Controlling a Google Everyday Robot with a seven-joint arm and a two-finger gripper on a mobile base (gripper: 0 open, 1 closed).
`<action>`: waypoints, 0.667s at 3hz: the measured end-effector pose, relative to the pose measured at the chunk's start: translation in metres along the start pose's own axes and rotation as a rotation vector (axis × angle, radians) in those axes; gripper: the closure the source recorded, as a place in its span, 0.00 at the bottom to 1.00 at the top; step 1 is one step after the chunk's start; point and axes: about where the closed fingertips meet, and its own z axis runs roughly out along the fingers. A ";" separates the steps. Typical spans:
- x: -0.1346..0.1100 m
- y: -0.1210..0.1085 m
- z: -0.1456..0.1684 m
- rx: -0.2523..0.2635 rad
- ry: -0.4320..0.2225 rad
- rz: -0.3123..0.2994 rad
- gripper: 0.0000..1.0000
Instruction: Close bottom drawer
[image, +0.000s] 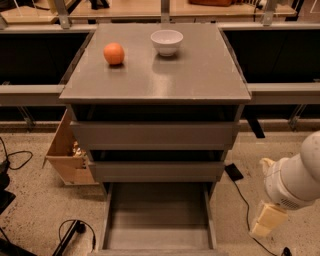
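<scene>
**While Gaping Open, Not Touched**

Lies lowest of 3: bottom drawer (157, 222), pulled far out toward the camera at floor level. Stacked above it: middle drawer (157, 171), then top drawer (152, 135). Hangs low at right, well apart from the drawer: pale pincer (265, 222) under a white arm (295, 180); open or closed, cannot tell. On the counter (200, 75): orange (114, 53) left, bowl (166, 41) right, apart. Wooden box (65, 155) on the floor, left.
</scene>
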 end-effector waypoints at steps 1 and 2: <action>0.009 0.000 0.050 0.016 -0.032 0.010 0.00; 0.009 0.000 0.050 0.016 -0.032 0.010 0.00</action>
